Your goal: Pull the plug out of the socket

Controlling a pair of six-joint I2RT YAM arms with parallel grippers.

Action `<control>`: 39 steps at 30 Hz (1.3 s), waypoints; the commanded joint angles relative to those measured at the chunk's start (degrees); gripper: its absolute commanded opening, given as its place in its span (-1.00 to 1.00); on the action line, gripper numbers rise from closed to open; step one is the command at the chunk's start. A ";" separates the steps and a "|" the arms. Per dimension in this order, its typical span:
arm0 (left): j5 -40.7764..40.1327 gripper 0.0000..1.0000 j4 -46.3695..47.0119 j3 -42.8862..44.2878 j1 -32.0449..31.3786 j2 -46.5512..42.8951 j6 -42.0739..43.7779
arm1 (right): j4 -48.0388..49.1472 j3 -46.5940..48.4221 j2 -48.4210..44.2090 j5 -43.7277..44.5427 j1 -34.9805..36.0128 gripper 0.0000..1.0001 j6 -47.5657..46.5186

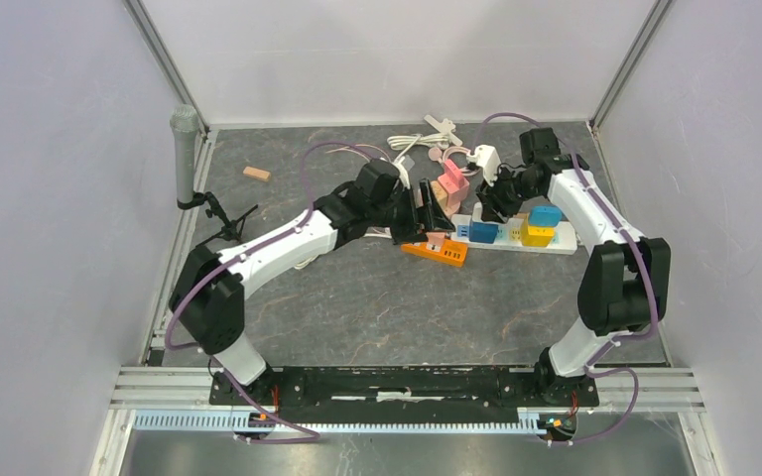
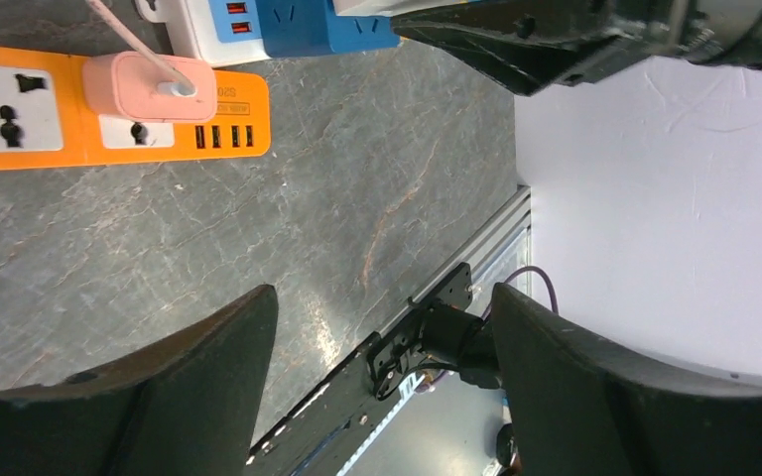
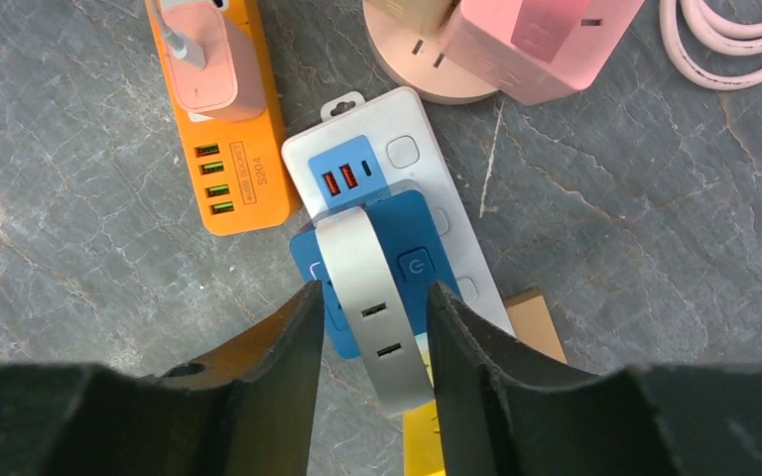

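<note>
Grey plug point(image 3: 372, 307): flat grey body with two dark slots. It lies over the blue adapter point(image 3: 412, 263), at about 1 o'clock from the table's middle in the top view. Whether its pins are still seated cannot be told.
Blue adapter: sits on the white power strip point(image 3: 407, 129), just below that strip's USB ports.
Right gripper point(image 3: 374, 293): jaws narrowed, one finger on each side of the grey plug. Whether they actually clamp it cannot be told.
Left gripper point(image 2: 382, 297): jaws wide with nothing between them. It hangs over bare table point(image 2: 357, 178), with the orange strip at its 10 o'clock in its wrist view.
Orange power strip point(image 3: 220, 149): lies at 8 o'clock of the grey plug, close beside the white strip.
Pink charger point(image 3: 213, 64): plugged into the orange strip, with a pale cable leading off it.
Pink cube socket point(image 3: 546, 40): at 11 o'clock of the grey plug, next to a round tan base.
Yellow adapter point(image 1: 538, 235): on the white strip, at 3 o'clock of the blue adapter.
Wooden block point(image 1: 256, 174): on the table at 10 o'clock, well apart from the strips.
</note>
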 commanded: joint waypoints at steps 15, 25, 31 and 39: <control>-9.16 0.14 2.02 18.99 -5.84 20.76 -8.51 | 6.88 -4.72 -4.52 -2.71 -0.66 -1.00 0.12; -15.05 -0.03 -0.53 26.23 -6.50 28.41 -8.40 | 8.27 -3.79 -4.86 -1.91 -0.71 -1.00 1.39; -18.26 -0.14 -1.88 27.83 -6.59 30.73 -7.17 | 8.36 -3.39 -5.56 -2.65 -0.84 -1.00 2.30; -20.16 -0.29 -6.69 28.58 -6.76 33.04 -6.18 | 9.66 -2.89 -8.02 -1.77 -0.83 -1.00 4.11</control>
